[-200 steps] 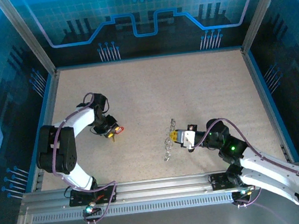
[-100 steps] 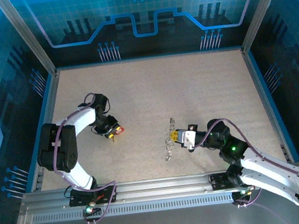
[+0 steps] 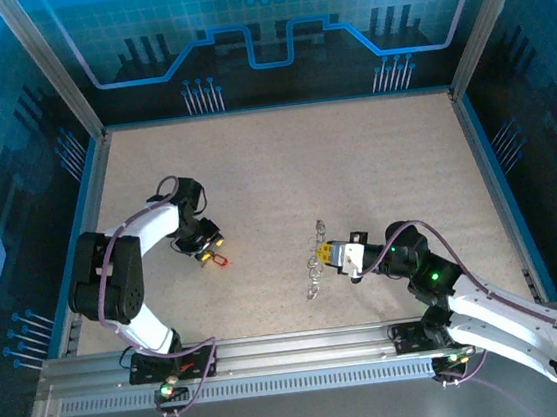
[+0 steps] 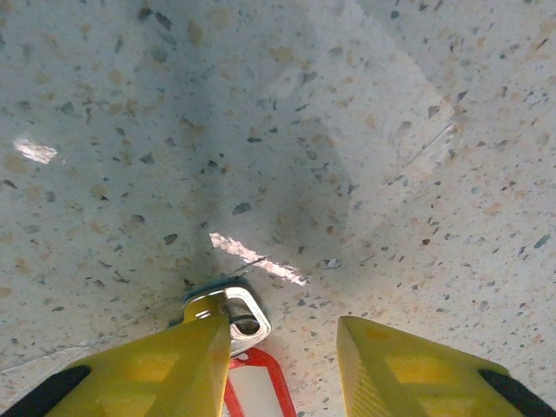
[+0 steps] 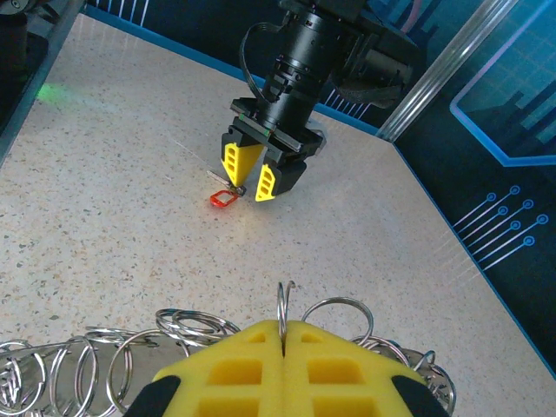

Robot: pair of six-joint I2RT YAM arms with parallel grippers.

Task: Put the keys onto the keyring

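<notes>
A tiny key with a silver eyelet [image 4: 241, 314] and a red head [image 4: 261, 387] lies flat on the speckled table. My left gripper [image 4: 280, 330] stands open just over it, the left yellow finger [image 4: 165, 369] overlapping the key's edge. From above, the key [image 3: 221, 260] rests right beside the left gripper [image 3: 207, 249]. In the right wrist view the key [image 5: 223, 199] lies below the left gripper [image 5: 253, 181]. My right gripper [image 5: 284, 334] is shut on the keyring [image 5: 282, 302], an upright wire ring in a floppy chain of silvery rings [image 5: 130, 347]. The keyring [image 3: 313, 268] trails from the right gripper [image 3: 326, 255].
The speckled beige table [image 3: 354, 160] is bounded by blue rails and dark walls [image 3: 262, 59]. About a forearm's length of bare table separates the two grippers. The chain's loose end lies toward the near edge [image 3: 310, 291].
The left gripper has opened and let go of the red-headed key, which now lies on the table just below its fingers. The right gripper and keyring have stayed put.
</notes>
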